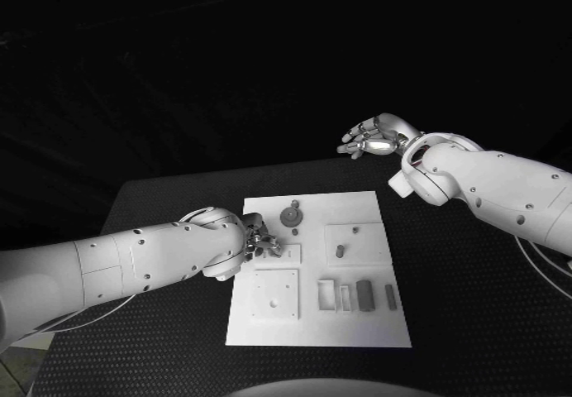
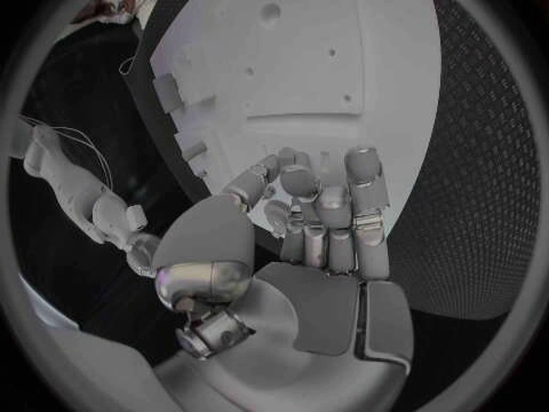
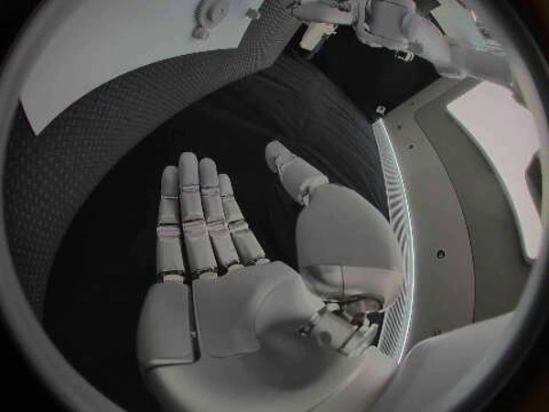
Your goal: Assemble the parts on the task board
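Your stock: task board [image 1: 312, 331] with loose parts [image 1: 362, 295] unassembled; left robot hand [image 1: 261, 243] curled at its edge, contents unclear; right robot hand [image 1: 373, 136] spread, empty.

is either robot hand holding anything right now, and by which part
Right robot hand: nothing, fingers spread above the table. Left robot hand: fingers curled at the task board's edge; whether they pinch a part cannot be told.

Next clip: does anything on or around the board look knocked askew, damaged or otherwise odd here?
Nothing stands out. The task board lies flat and roughly square on the table, its grey parts sitting in it. The left hand is at the board's left edge; the right hand is raised beyond its far end, fingers apart, holding nothing.
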